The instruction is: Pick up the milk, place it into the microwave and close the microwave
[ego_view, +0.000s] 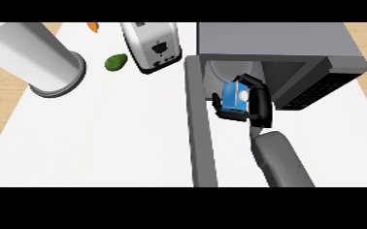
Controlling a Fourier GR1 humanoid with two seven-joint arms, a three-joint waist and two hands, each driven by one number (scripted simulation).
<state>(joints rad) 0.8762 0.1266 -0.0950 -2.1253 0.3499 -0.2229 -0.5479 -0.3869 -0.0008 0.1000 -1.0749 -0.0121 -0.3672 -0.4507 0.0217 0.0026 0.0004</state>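
Milk: pos.? (A)

Blue carton, held at mouth of open microwave, btwn door and dark control panel. Not set down, as far as I can judge; contact w/ cavity floor can't be confirmed. (B)

Hand state? (A)

Right hand: fingers and thumb curled round carton, pinching it from both sides. Left hand: not in view. (B)

Procedure for current step? (A)

Step = insertion. Recommended: advance carton deeper into cavity, hold it upright, lower onto floor, then spread fingers and withdraw straight back along forearm line. Carton and hand must be fully clear of frame before door swing. (B)

Obstructions? (A)

Door stands open at hand's left, near carton; panel edge close at right. Narrow lane, so avoid sideways drift. Elsewhere on table: toaster, green fruit just beside it, orange obj. at far edge, large grey cylinder at left. All well apart from microwave mouth; no interference expected. (B)
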